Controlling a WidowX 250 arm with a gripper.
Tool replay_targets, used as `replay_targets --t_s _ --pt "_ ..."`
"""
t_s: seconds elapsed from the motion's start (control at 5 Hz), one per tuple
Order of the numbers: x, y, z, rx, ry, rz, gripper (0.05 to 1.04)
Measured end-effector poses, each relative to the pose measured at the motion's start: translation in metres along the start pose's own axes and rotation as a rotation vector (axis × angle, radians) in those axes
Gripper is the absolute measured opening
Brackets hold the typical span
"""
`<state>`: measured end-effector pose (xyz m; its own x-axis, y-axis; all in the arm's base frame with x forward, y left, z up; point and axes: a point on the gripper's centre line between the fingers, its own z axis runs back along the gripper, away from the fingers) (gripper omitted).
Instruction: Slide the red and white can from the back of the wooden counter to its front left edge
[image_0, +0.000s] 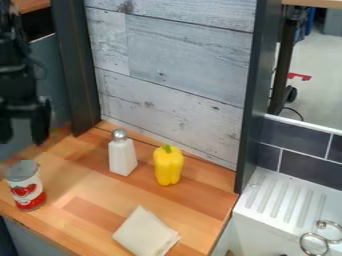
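Left of the shaker (122, 157): wide-open, empty gripper (23, 140) and can (25, 186); right, pepper (168, 166); in front, cloth (145, 233); beneath, counter (100, 192); behind, wall (180, 65).

On the brown, flat wooden counter (90, 212), a white, tapered shaker with a silver cap (122, 157) is being flanked on the right by a yellow, lobed bell pepper (168, 167) and, farther off on the left and more to the front, by a red-and-white cylindrical can (25, 186). Before the shaker and pepper, a folded off-white cloth (143, 232) is being supported, while the counter is being backed by an upright grey wood-plank panel (174, 65). Beyond its right edge, a white ridged drainboard (280, 201) is being backed by dark rectangular tiles (294, 140).
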<state>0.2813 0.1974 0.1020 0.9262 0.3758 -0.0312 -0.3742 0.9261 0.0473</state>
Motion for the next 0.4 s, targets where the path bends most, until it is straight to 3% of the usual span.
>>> replay_targets --t_s 0.2,0.4 --pt "-0.003 -0.018 0.026 0.032 -0.054 -0.053 1.001" --pt "-0.018 -0.04 0.045 0.061 -0.067 -0.167 1.001"
